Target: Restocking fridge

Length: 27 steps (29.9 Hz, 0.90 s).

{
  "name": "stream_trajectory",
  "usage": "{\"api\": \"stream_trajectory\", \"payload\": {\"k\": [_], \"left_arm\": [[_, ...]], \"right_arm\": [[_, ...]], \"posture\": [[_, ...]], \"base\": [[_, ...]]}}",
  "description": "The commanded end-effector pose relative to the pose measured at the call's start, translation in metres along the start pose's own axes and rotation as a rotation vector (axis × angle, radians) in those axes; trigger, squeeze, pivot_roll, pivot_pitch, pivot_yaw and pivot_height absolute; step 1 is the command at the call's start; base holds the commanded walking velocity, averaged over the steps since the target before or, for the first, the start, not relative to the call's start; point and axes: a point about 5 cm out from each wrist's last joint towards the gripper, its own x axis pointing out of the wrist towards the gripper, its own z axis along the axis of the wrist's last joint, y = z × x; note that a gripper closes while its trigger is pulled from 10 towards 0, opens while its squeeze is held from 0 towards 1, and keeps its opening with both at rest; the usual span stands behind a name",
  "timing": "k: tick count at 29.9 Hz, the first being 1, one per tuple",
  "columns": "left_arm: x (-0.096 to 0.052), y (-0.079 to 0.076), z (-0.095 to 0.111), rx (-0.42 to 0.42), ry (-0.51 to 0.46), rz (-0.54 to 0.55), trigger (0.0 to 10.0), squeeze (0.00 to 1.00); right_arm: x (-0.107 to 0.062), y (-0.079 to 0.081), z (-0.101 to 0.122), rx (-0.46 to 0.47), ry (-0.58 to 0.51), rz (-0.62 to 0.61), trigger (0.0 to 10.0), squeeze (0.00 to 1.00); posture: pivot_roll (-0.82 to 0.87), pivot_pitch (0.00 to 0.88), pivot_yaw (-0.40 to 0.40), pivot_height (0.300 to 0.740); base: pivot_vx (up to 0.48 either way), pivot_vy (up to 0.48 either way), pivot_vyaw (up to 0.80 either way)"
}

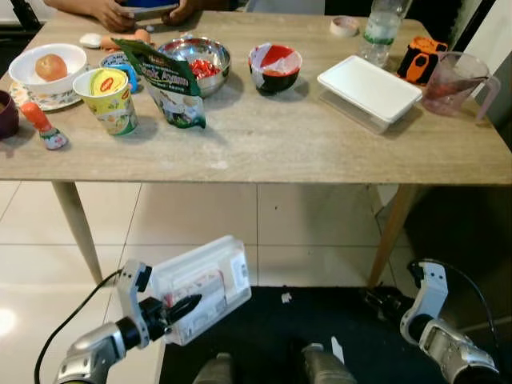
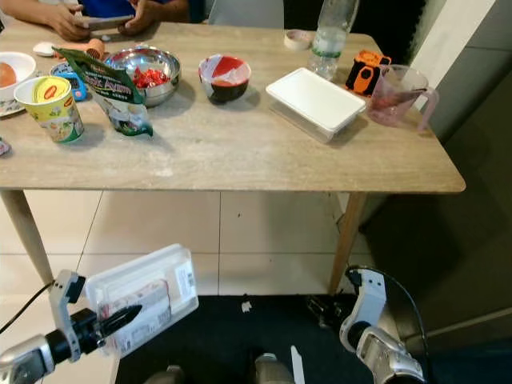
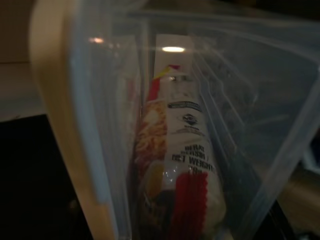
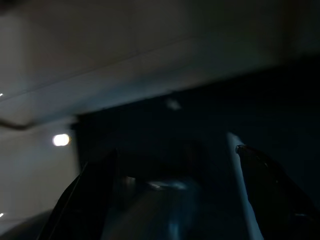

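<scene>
Left gripper point(image 1: 190, 306) clamps a clear box point(image 1: 210, 284) of packaged food, low before the table point(image 1: 320, 144); right gripper point(image 4: 165, 165) hangs open.

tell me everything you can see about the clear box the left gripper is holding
The clear plastic box is rectangular, see-through, with a pale lid or rim along one side. It is held tilted, low over the floor in front of the table, clamped by the left gripper. Inside lies a red, yellow and white food packet with printed text.
</scene>
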Motion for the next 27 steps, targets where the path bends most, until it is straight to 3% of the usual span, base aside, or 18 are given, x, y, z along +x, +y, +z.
{"api": "stream_trajectory", "payload": {"k": [1,3,10,14,18,24,27], "left_arm": [[0.002,-0.001,-0.014,0.014,0.045,0.048,10.0,0.00],[0.005,0.001,-0.022,0.056,0.090,0.131,10.0,0.00],[0.005,0.006,-0.038,0.119,0.186,0.286,10.0,0.00],[0.001,0.002,-0.066,0.144,0.306,0.408,10.0,0.00],[-0.003,-0.002,-0.085,0.125,0.372,0.465,10.0,0.00],[-0.018,-0.012,-0.121,0.003,0.444,0.602,10.0,0.00],[-0.023,-0.012,-0.128,-0.032,0.460,0.650,10.0,0.00]], "right_arm": [[-0.009,-0.016,-0.022,0.021,0.054,-0.103,10.0,0.00],[-0.016,-0.027,-0.037,0.037,0.084,-0.199,10.0,0.00],[-0.027,-0.040,-0.055,0.046,0.124,-0.314,10.0,0.00],[-0.035,-0.047,-0.068,0.047,0.158,-0.375,10.0,0.00],[-0.036,-0.047,-0.073,0.034,0.173,-0.398,10.0,0.00],[-0.034,-0.040,-0.081,0.016,0.189,-0.400,10.0,0.00],[-0.032,-0.035,-0.085,-0.002,0.194,-0.392,10.0,0.00]], "posture": [[0.00,0.157,-0.052,0.740],[0.00,0.154,-0.049,0.740],[-0.01,0.151,-0.046,0.740],[-0.02,0.143,-0.035,0.740],[-0.02,0.137,-0.031,0.740],[-0.03,0.127,0.003,0.740],[-0.04,0.130,0.005,0.740]], "base": [[0.000,0.000,0.00],[0.000,0.000,0.00],[0.000,0.000,0.00],[0.000,0.000,0.00],[0.000,0.000,0.00],[0.000,0.000,0.00],[0.000,0.000,0.00]]}}
